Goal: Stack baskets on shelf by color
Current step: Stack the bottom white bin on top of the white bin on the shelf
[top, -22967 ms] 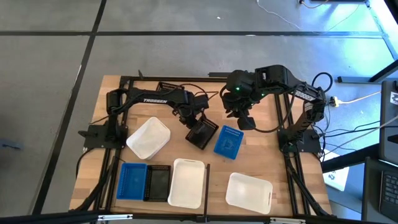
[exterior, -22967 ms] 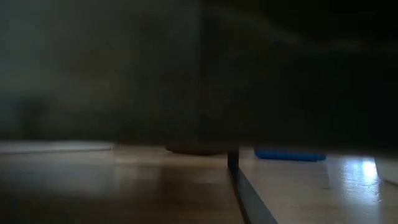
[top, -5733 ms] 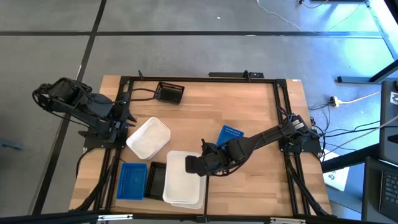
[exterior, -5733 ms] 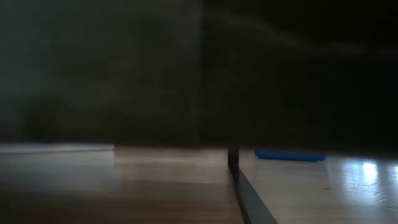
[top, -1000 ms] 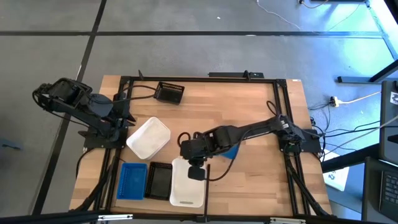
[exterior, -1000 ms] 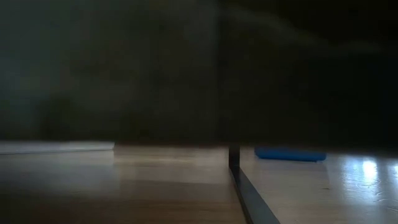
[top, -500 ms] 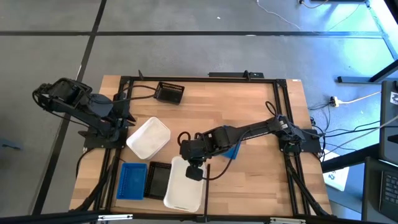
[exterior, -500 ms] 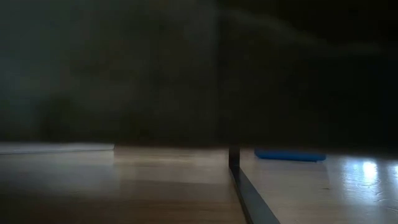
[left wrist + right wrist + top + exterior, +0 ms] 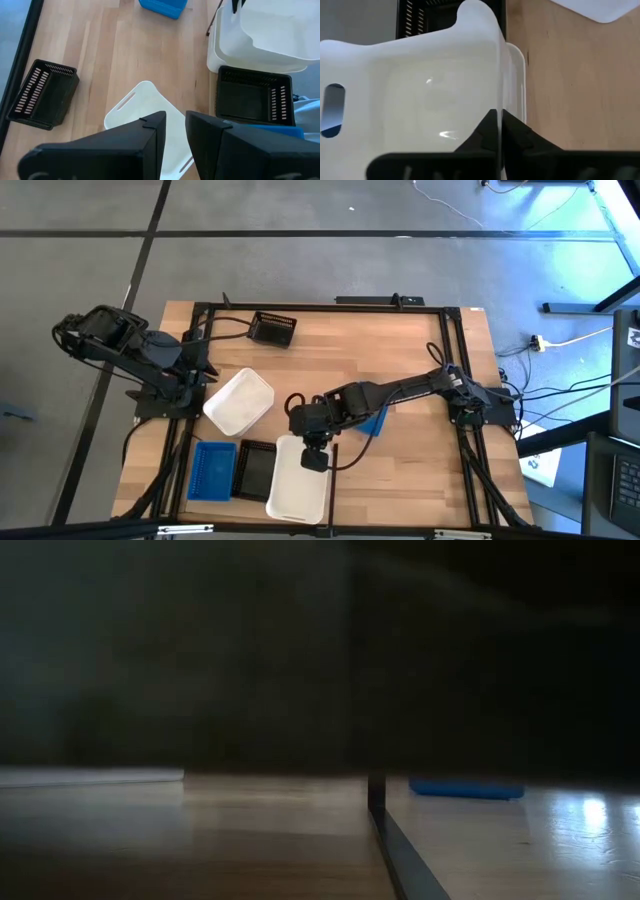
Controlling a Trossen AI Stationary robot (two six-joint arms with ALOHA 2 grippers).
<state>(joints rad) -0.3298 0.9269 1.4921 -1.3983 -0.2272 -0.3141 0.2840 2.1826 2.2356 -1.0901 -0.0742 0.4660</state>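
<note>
Since half a second ago the white basket (image 9: 298, 490) has straightened slightly over the one beneath; the right gripper (image 9: 313, 461) pinches its wall toward the middle of the table, so nesting looks almost done. Left gripper (image 9: 172, 131) waits apart, fingers parted

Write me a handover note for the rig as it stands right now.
Right gripper: jaws shut on upper white basket's rim, holding it skewed in the lower one.
Left gripper: parked at the left edge, jaws open.
Front row on the shelf: blue stack, black stack, white pair.
Loose: third white basket, black basket, blue basket.
Left: seat the white pair, then stack the loose three.
</note>
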